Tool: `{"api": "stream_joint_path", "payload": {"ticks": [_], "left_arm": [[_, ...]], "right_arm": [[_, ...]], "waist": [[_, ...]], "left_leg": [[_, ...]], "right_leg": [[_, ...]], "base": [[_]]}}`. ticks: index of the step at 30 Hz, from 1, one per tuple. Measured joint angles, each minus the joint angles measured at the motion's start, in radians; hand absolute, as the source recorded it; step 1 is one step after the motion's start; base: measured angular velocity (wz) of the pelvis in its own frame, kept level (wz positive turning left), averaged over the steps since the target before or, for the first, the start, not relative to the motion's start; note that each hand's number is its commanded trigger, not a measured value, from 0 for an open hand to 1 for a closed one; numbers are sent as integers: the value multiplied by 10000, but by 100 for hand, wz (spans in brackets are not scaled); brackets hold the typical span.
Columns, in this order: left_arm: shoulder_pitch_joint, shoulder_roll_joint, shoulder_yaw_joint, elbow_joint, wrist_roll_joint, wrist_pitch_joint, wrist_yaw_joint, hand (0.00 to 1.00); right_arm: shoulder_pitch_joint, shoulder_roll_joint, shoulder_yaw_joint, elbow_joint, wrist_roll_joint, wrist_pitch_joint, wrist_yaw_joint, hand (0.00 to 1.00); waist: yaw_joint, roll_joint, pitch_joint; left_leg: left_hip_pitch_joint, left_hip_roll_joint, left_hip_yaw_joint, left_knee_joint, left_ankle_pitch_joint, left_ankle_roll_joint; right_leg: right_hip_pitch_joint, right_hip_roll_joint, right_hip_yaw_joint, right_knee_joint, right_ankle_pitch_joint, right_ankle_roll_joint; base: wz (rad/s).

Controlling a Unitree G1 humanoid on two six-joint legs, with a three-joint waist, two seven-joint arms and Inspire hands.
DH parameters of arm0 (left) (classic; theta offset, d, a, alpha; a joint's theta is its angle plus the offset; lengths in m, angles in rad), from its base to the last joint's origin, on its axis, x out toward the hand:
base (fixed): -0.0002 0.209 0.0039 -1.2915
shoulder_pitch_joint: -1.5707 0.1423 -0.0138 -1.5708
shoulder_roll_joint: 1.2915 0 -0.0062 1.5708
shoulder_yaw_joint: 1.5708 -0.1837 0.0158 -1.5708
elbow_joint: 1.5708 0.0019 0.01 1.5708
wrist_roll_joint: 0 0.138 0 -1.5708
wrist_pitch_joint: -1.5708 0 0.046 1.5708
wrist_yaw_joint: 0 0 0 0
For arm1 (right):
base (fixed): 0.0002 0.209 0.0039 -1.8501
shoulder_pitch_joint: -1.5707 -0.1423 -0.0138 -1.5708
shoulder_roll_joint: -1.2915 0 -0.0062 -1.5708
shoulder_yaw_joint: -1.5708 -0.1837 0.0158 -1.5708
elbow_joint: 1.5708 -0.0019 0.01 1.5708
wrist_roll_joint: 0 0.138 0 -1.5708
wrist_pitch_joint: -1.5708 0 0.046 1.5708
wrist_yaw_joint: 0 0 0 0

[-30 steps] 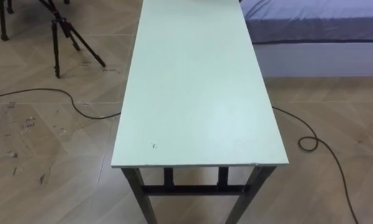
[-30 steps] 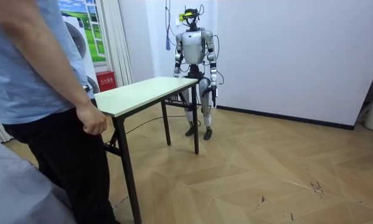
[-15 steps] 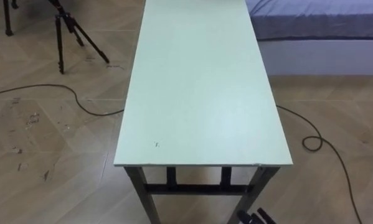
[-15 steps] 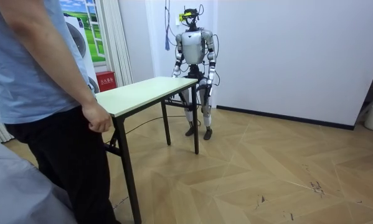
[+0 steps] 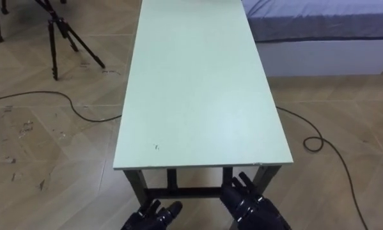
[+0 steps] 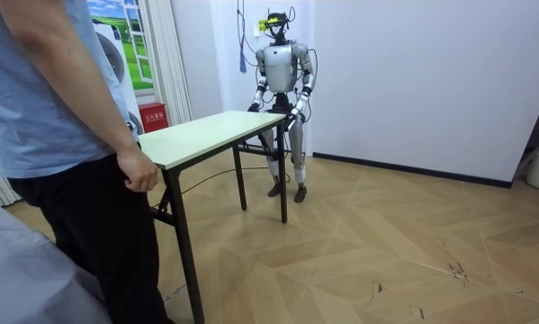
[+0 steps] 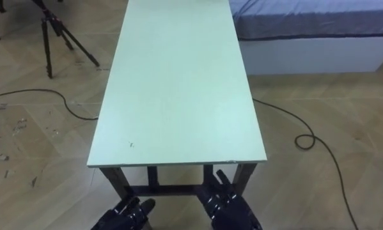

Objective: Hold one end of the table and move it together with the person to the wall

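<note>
**While the Person Is Standing at the Far End, Both Hands Are Hovering Short of the Table**

Since neither hand is gripping anything, the step in hand is, by my reading, taking hold of the table's near short edge.

In the left eye view the table [image 5: 197,89] is standing on the wooden floor, its long pale top running away from the robot. A bed [image 5: 319,19] is lying just beside its far right corner, a tripod [image 5: 63,32] is standing off to the left, and a cable [image 5: 319,144] is trailing over the floor on the right. The left hand [image 5: 151,217] and the right hand [image 5: 252,204] are hovering just short of that near edge, apart from it. Their fingers are spread and fairly straight, holding nothing. To do this well, both hands should be going in under the top at an even spacing, clear of the dark leg frame [image 5: 197,190], and closing together so the load is sitting level.

In the room view the robot is standing upright at one short end, forearms raised toward the top. A person [image 6: 62,135] is standing at the opposite end. The person's hand [image 6: 141,171] is hanging loosely curled just beside that corner, and I cannot tell whether it is touching. Lifting ought to be waiting until both ends are held.

In the right eye view both hands are showing empty and unclenched, the right one nearer the edge than the left.
</note>
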Motion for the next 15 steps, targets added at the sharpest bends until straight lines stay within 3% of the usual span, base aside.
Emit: {"api": "stream_joint_path", "payload": {"ticks": [5, 15], "left_arm": [[57, 121, -328, -1141, -374, -1, -120, 0], [51, 370, -576, -1563, -373, -3, -378, 0]], "right_arm": [[-4, -355, 711, -777, 549, -7, 127, 0], [-110, -800, 1182, -867, 573, -23, 343, 0]], "waist": [[67, 68, 8], [50, 71, 2]], "left_leg": [[-74, -8, -7, 42, 0, 0], [-23, 8, -55, 18, 0, 0]], "right_leg": [[-47, -16, -1, -14, 5, 6], [-5, 4, -23, 130, 6, 6]], "base": [[2], [0]]}}
